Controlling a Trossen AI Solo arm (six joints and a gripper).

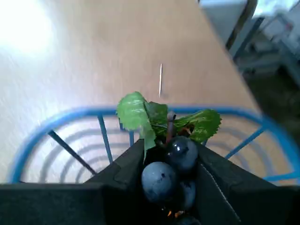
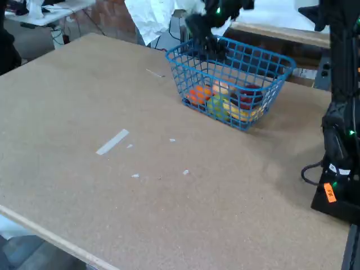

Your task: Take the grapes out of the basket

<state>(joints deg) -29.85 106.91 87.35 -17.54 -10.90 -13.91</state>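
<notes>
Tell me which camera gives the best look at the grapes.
The wrist view. The grapes fill the lower centre, dark and glossy with green leaves on top, pinched between the gripper fingers above the blue basket rim. In the fixed view the grapes can't be made out; only the dark gripper shows at the basket's far rim.

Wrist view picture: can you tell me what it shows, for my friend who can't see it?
A black claw is shut on a bunch of dark grapes with green leaves on top. The grapes are above the rim of a blue wire basket. Behind it is a tan table with a thin pale stick lying on it.
</notes>
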